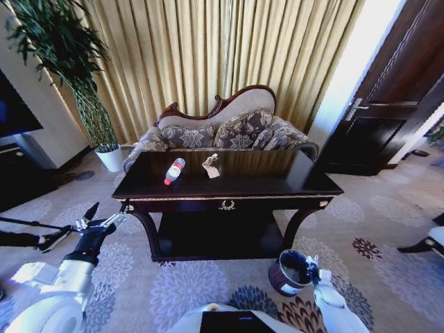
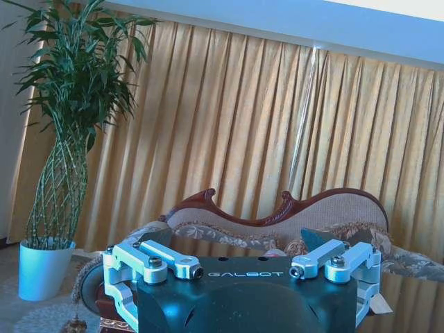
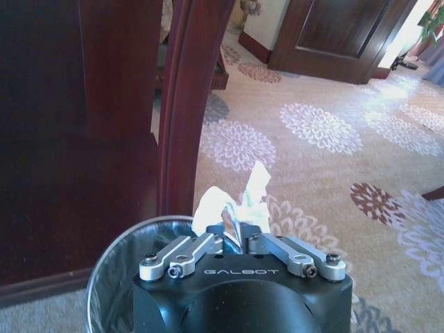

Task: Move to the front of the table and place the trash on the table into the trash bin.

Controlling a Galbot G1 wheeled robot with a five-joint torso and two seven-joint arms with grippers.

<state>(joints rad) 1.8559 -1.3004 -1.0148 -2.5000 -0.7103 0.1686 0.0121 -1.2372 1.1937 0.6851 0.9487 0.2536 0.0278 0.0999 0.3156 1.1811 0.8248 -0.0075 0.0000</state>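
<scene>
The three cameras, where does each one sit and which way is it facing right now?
Head view: on the robot's head, looking forward and down at the table, with both arms and the trash bin low in front.
Left wrist view: on the left wrist, facing the sofa and curtains over the open left gripper.
Right wrist view: on the right wrist, facing the carpet over the right gripper, shut on a white wrapper above the trash bin.
Shared: head and left wrist views both show the sofa.
</scene>
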